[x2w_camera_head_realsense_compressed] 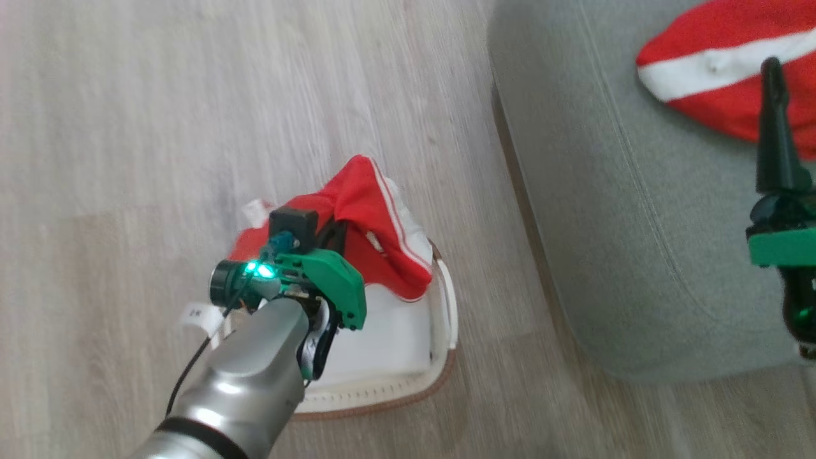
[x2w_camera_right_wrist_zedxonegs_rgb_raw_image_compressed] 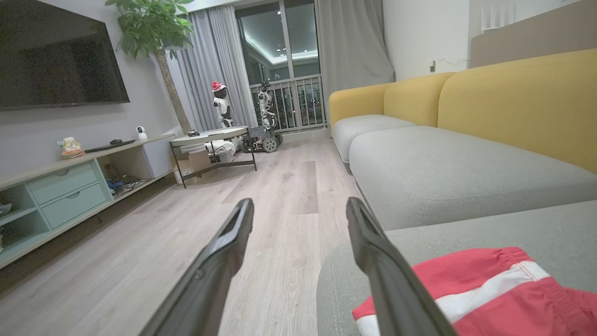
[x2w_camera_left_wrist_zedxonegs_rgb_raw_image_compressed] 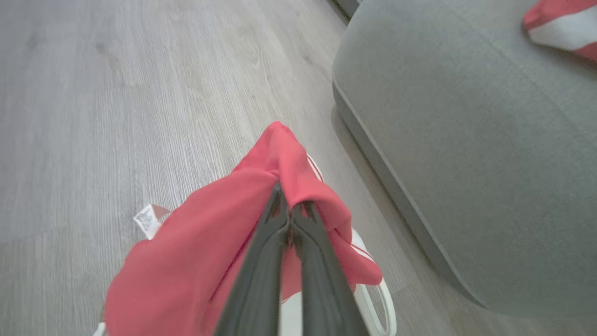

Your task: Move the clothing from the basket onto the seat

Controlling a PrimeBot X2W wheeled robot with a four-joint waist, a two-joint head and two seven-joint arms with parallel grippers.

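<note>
My left gripper (x2w_camera_head_realsense_compressed: pixel 335 233) is shut on a red garment (x2w_camera_head_realsense_compressed: pixel 376 223) with thin white stripes, holding it bunched just above the cream basket (x2w_camera_head_realsense_compressed: pixel 408 392) on the floor. In the left wrist view the two dark fingers (x2w_camera_left_wrist_zedxonegs_rgb_raw_image_compressed: pixel 273 233) pinch a fold of that red cloth (x2w_camera_left_wrist_zedxonegs_rgb_raw_image_compressed: pixel 186 252), which hangs over the basket's white handle (x2w_camera_left_wrist_zedxonegs_rgb_raw_image_compressed: pixel 380 298). The basket's flat bottom is white. A second red garment with a white band (x2w_camera_head_realsense_compressed: pixel 720 64) lies on the grey seat (x2w_camera_head_realsense_compressed: pixel 605 191). My right gripper (x2w_camera_right_wrist_zedxonegs_rgb_raw_image_compressed: pixel 298 207) hovers open and empty beside that garment (x2w_camera_right_wrist_zedxonegs_rgb_raw_image_compressed: pixel 494 289).
The seat's rounded corner (x2w_camera_left_wrist_zedxonegs_rgb_raw_image_compressed: pixel 419 140) stands close to the right of the basket, with wood floor (x2w_camera_head_realsense_compressed: pixel 159 127) to the left. A white label (x2w_camera_left_wrist_zedxonegs_rgb_raw_image_compressed: pixel 149 219) hangs from the held cloth. Farther off are a yellow-backed sofa (x2w_camera_right_wrist_zedxonegs_rgb_raw_image_compressed: pixel 513 102), a TV cabinet (x2w_camera_right_wrist_zedxonegs_rgb_raw_image_compressed: pixel 70 186) and a low table (x2w_camera_right_wrist_zedxonegs_rgb_raw_image_compressed: pixel 214 140).
</note>
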